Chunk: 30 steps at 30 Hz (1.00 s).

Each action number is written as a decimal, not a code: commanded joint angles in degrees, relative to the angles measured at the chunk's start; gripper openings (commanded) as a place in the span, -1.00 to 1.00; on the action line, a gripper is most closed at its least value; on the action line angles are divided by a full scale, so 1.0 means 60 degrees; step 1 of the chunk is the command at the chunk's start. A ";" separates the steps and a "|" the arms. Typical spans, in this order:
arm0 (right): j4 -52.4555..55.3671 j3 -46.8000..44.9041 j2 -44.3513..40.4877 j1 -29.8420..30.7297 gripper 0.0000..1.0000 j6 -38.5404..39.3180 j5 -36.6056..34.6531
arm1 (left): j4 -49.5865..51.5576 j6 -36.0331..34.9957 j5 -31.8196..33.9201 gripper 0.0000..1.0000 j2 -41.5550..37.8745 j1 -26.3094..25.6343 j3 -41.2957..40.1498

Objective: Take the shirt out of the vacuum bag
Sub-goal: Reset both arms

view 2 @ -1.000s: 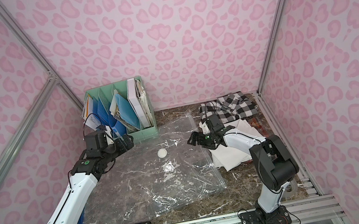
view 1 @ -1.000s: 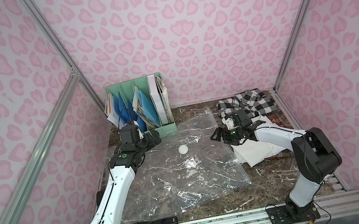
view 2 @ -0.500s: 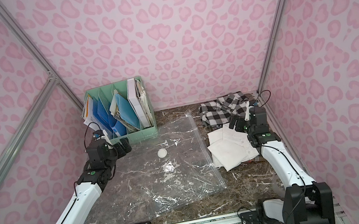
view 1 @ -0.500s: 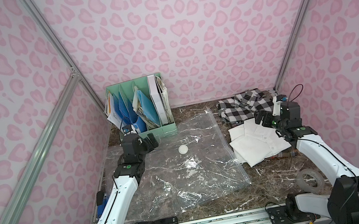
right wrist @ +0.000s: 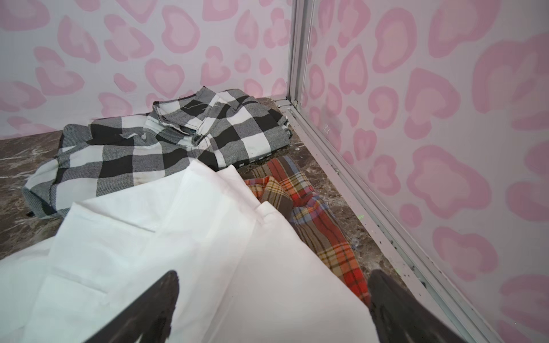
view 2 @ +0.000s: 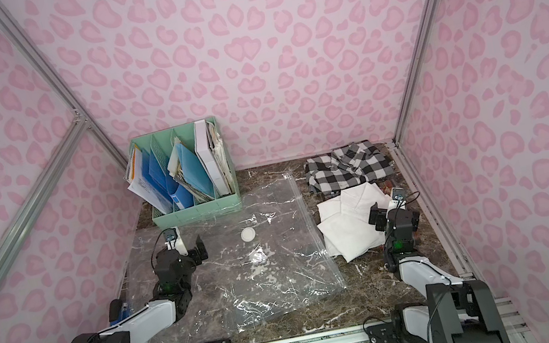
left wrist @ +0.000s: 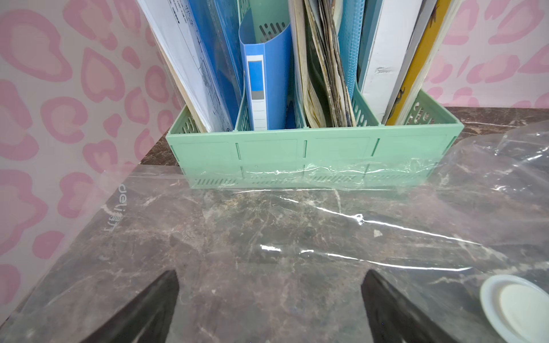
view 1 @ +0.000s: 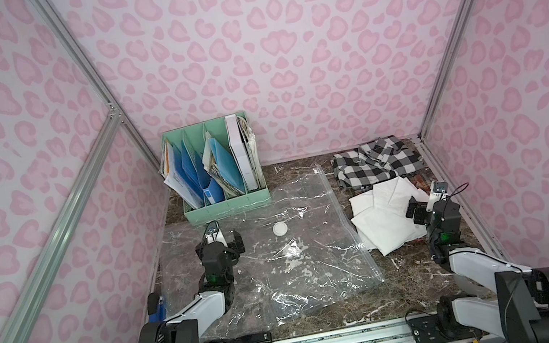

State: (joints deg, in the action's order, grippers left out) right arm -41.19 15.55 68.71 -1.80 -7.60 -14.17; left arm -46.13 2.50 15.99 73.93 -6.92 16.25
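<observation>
The vacuum bag [view 1: 284, 277] [view 2: 246, 280] lies flat and looks empty on the marble table, with its white valve disc [view 1: 280, 228] [left wrist: 517, 306] facing up. A folded white shirt [view 1: 385, 225] [view 2: 348, 232] [right wrist: 178, 237] lies outside the bag, just right of its zip edge. My left gripper [view 1: 224, 240] [left wrist: 271, 274] hovers open over the bag's back left part, holding nothing. Over the shirt's right edge my right gripper [view 1: 424, 209] [right wrist: 274, 274] is open too, and its jaws are empty.
A green file organiser [view 1: 220, 174] full of folders stands at the back left, touching the bag's far edge. A black-and-white checked shirt [view 1: 374, 160] lies at the back right. An orange plaid cloth [right wrist: 312, 208] peeks from under the white shirt, beside the aluminium frame rail [right wrist: 356, 193].
My right arm swung from the bag's zip edge to the right side of the white shirt. My left arm drew back from the organiser towards the front. Both grippers stayed open.
</observation>
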 commanded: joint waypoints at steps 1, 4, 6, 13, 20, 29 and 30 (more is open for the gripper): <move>-0.2608 -0.0269 0.0611 0.0180 0.98 0.0449 0.0060 | -0.2386 -0.0715 -0.0452 0.97 0.0656 0.0001 -0.0140; -0.3901 -0.0601 0.1519 0.0190 0.99 0.0360 0.0698 | -0.3347 -0.1081 -0.0944 0.97 0.1502 0.0006 -0.0227; -0.4765 -0.0640 0.2146 0.0389 0.99 0.0831 0.1046 | -0.3700 -0.1234 -0.1343 0.98 0.2208 0.0018 -0.0081; -0.5815 -0.0599 0.3377 0.0452 0.99 0.0652 0.0642 | -0.4217 -0.0815 -0.1904 0.95 0.2568 0.0512 -0.0255; -0.5968 -0.0708 0.3329 0.0487 0.99 0.0695 0.0641 | -0.4086 -0.0837 -0.1903 0.95 0.2471 0.0509 -0.0248; -0.6458 -0.0833 0.3489 0.0496 1.00 0.0789 0.0670 | -0.4100 -0.0832 -0.1909 0.95 0.2469 0.0524 -0.0267; -0.6472 -0.0827 0.3502 0.0497 1.00 0.0786 0.0663 | -0.4100 -0.0830 -0.1902 0.95 0.2469 0.0523 -0.0274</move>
State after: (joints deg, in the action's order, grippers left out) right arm -77.45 10.61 89.58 1.08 -3.14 -10.20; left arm -68.95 -2.87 5.06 88.86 -3.86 14.63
